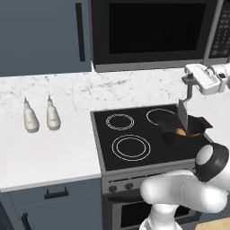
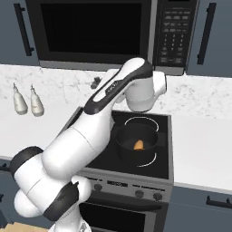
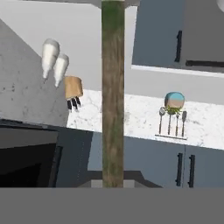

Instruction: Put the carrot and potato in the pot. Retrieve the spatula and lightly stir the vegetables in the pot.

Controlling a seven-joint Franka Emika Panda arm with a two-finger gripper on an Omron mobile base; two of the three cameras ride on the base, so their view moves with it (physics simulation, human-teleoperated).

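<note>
Stirring step: stove [image 1: 130,134] mid-frame, pot [image 1: 186,134] at its right edge in left base view, orange veg [image 2: 138,145] inside. Spatula [image 1: 184,108] hangs blade-down from the gripper [image 1: 191,81] at upper right, jaws clamped on its handle, blade at the pot rim. Advice: keep strokes small and slow, blade clear of the wall.

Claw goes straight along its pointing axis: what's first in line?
Likely nothing close. The claw, gripping the spatula, points sideways above the stove, not down at the pot; a distant marble wall lies ahead, depth unclear.
</note>
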